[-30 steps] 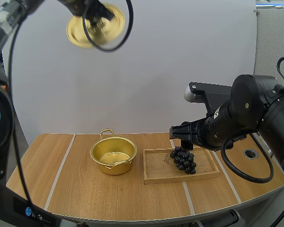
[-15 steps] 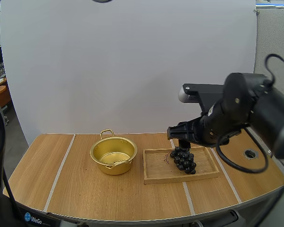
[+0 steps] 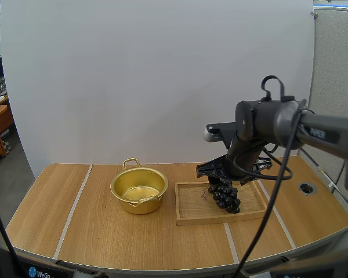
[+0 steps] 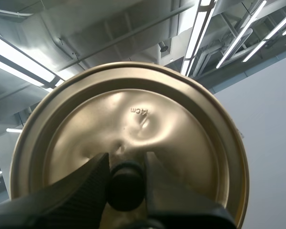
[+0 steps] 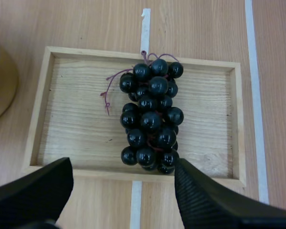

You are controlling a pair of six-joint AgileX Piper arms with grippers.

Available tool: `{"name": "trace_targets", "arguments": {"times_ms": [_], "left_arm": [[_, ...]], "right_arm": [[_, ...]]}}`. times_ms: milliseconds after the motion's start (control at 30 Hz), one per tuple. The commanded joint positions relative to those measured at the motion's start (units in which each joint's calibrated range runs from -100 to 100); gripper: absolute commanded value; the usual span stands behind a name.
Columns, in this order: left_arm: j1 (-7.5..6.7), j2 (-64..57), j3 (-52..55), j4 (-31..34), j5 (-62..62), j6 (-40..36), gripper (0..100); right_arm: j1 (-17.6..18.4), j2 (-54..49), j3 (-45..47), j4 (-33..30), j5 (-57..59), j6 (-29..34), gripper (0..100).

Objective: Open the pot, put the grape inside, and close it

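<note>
Right gripper (image 5: 123,171) hangs wide open over the grape bunch (image 5: 150,119), midway between the wooden tray's (image 5: 76,119) side edges. Pinch too shallow and berries could tear off. Left gripper (image 4: 126,167) is clenched on the lid (image 4: 181,138); the pot (image 3: 138,205) sits uncovered.

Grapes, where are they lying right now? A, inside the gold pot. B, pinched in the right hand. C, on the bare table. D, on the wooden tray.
D: the grapes lie on the wooden tray, the right hand hangs open above them without touching, and the pot beside the tray holds no fruit.
</note>
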Motion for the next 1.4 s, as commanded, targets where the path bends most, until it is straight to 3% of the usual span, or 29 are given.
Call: {"name": "trace_targets", "arguments": {"times_ms": [0, 233, 1367], "left_arm": [[-0.14, -0.4, -0.5, 1.1, -2.1, -0.2, 0], [-0.14, -0.4, -0.5, 1.1, -2.1, -0.2, 0], [-0.14, -0.4, -0.5, 1.1, -2.1, -0.2, 0]], "right_arm": [[-0.5, 1.9, -0.5, -1.2, -2.2, -0.3, 100], [-4.0, 6.8, -0.6, -0.8, -6.2, -2.6, 100], [-4.0, 25.1, -0.8, 0.1, -20.1, -4.8, 100]]}}
